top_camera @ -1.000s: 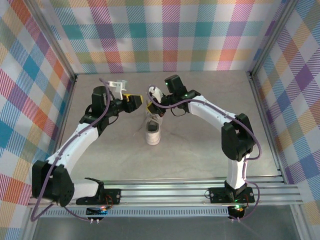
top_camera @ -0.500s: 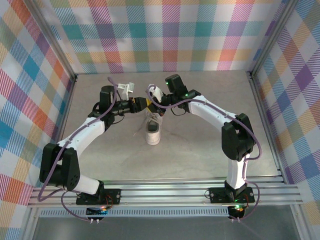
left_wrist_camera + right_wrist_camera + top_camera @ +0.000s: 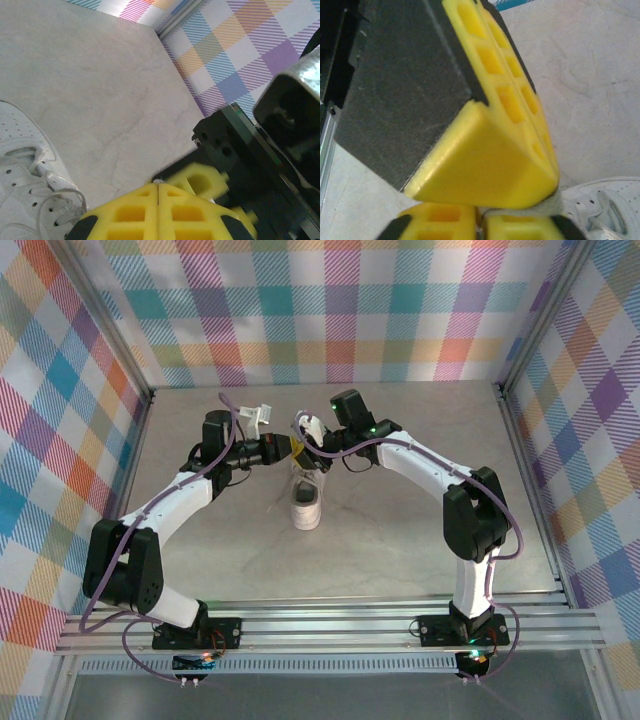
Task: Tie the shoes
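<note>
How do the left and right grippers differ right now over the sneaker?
Left gripper reaches in level from the left; right gripper angles in from the far right. A white lace strip shows at the right gripper's tips; the left gripper's show barely a speck. The left is shut, the right just opening. Shared: both yellow-padded, meeting above the sneaker.

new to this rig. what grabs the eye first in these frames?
The two yellow-padded tools sit nearly tip to tip at mid-table. The left tool and right tool crowd over the far end of the white sneaker, and the wrist views show the left tool's pads pressed shut and the right's slightly open. The laces lie loose and untied on the shoe, and loud plaid walls box in the whole scene.
</note>
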Robot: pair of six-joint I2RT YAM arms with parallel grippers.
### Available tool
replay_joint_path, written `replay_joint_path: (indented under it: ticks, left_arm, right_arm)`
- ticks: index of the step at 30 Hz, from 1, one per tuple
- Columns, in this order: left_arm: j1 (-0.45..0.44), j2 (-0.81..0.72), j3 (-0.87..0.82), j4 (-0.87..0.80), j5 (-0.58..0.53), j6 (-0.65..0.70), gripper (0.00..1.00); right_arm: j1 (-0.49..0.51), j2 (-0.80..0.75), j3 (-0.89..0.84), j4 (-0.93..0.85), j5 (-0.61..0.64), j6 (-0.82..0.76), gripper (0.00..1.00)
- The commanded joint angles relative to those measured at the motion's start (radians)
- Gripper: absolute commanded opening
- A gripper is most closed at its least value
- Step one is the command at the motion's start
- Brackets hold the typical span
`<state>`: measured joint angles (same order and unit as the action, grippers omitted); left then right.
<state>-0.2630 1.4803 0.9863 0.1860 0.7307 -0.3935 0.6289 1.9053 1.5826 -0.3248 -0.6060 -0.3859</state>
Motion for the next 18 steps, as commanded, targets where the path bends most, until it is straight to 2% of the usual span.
replay_joint_path:
  ticks: [1,3,8,13,18]
  left_arm:
    - [0.008,-0.02,0.034,-0.022,-0.015,0.049,0.0]
    - [0.01,-0.021,0.039,-0.049,-0.023,0.067,0.0]
    - [0.01,-0.015,0.042,-0.077,-0.024,0.096,0.0]
    - [0.009,-0.015,0.041,-0.091,-0.03,0.115,0.0]
    - [0.008,-0.018,0.05,-0.115,-0.025,0.137,0.0]
  right_arm:
    - [-0.002,-0.034,0.029,-0.065,-0.041,-0.042,0.37]
    - [-0.034,-0.044,0.029,-0.089,-0.058,-0.009,0.42]
    - [-0.158,-0.026,0.026,-0.107,-0.148,0.191,0.43]
    - [-0.167,0.126,0.202,-0.281,-0.089,0.335,0.42]
    - [-0.148,0.232,0.289,-0.292,-0.07,0.472,0.43]
